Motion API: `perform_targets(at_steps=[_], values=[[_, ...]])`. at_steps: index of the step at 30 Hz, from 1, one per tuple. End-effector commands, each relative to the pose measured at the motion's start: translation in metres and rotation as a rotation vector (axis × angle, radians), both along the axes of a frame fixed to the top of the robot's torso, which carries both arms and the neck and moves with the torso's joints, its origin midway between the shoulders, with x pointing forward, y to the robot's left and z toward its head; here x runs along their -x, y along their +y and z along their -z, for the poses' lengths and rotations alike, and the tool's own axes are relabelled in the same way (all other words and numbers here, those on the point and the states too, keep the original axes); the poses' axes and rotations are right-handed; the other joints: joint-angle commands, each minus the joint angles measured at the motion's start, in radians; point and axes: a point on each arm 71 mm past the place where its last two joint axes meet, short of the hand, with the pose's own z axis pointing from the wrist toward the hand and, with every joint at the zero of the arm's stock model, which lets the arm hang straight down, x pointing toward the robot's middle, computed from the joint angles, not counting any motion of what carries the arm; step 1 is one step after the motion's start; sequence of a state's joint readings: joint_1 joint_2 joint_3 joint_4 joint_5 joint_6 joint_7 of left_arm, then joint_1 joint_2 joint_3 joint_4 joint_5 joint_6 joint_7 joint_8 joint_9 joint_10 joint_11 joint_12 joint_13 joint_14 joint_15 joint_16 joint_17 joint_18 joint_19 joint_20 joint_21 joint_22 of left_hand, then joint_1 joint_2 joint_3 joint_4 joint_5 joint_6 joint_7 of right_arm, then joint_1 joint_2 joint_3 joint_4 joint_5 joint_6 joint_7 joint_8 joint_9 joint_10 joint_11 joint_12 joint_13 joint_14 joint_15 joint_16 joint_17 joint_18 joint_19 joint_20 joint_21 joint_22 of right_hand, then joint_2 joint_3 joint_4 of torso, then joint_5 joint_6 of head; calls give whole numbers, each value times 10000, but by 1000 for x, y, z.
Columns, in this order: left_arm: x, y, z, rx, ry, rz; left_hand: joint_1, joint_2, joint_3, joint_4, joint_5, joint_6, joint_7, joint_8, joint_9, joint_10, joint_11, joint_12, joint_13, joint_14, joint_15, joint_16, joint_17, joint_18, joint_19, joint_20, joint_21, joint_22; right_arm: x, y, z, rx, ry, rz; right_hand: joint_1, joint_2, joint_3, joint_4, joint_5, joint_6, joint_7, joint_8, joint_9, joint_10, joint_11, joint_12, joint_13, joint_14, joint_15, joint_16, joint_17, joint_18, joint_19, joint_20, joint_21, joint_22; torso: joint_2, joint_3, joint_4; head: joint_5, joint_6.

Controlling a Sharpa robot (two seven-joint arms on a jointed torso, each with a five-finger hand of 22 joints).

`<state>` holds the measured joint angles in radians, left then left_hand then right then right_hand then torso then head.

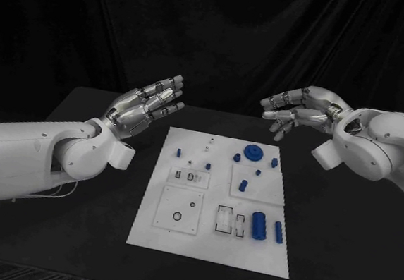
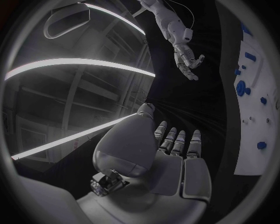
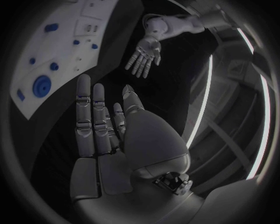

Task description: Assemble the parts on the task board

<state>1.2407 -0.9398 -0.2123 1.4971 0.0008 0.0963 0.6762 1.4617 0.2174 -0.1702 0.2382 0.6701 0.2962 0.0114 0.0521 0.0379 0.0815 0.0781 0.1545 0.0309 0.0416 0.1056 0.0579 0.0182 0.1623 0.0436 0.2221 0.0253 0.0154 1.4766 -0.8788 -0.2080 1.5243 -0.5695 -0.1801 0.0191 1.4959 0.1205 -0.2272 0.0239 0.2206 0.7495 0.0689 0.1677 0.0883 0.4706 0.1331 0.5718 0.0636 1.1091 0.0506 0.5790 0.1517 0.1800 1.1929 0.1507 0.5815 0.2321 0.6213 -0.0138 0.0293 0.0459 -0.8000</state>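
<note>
Blue parts of various sizes (disc, cylinders, pegs) on task board; both robot hands empty, fingers apart.

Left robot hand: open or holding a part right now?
Open. The left robot hand is raised above the table beside the task board, fingers spread and extended, nothing in its palm; the right wrist view agrees.

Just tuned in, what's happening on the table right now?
Nothing is being handled yet. The left hand and the right hand both hover above the black table near the far corners of the task board, fingers apart and holding nothing. The blue parts sit untouched on the board: a round gear-like piece near the far edge, a large cylinder toward the near right, and several small pegs between them. Assembly looks not yet begun.
</note>
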Motion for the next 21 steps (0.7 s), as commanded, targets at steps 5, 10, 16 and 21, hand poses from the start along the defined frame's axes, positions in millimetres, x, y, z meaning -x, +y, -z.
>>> perform_targets(at_steps=[5,10,16,21], values=[[0,1,-12,376,-1031,-35,113,30,65,-58,115,23,139,39,7,-71,-187,-117,-27,-3,116,-60,-19,187,44,102,81,24,2,10,-8,6529,-4801,-1989,131,-315,660,86,-530,285,-416,-178,-99,594,-488,-646,-13,1046,-496,784,491,18,418,-466,1135,872,421,-54,197,-17,0],[-3,3,-14,313,-1023,0,124,42,116,-93,153,79,236,46,14,-110,-298,-156,-32,-14,130,-72,-22,189,81,157,103,34,4,17,-10,7532,-5768,-2577,-294,-1087,1743,804,-806,444,-511,-436,-152,1125,-630,-1327,-1,1332,-720,3274,2078,-688,1256,-655,6007,6944,570,-65,293,-69,-6],[-5,4,-19,287,-1064,50,131,50,139,-108,172,95,266,49,16,-116,-335,-159,-32,-10,132,-66,-20,191,91,168,109,37,8,21,-12,8318,-6867,-2969,-287,-1348,2262,931,-669,593,-641,-525,-136,1866,-740,-1582,-1,2335,-864,5679,5174,-1046,1960,-758,7921,9694,724,-73,363,-134,-1],[-6,4,-21,296,-1091,102,157,61,214,-165,207,311,439,103,44,-122,-401,-159,-30,5,164,-51,-16,185,92,212,107,34,9,25,-12,8547,-7165,-3136,-31,-1384,2502,727,-162,668,-677,-547,-126,2034,-775,-1783,-4,2355,-896,5889,5490,-1078,1972,-778,8129,10005,819,-94,471,-252,-2]])
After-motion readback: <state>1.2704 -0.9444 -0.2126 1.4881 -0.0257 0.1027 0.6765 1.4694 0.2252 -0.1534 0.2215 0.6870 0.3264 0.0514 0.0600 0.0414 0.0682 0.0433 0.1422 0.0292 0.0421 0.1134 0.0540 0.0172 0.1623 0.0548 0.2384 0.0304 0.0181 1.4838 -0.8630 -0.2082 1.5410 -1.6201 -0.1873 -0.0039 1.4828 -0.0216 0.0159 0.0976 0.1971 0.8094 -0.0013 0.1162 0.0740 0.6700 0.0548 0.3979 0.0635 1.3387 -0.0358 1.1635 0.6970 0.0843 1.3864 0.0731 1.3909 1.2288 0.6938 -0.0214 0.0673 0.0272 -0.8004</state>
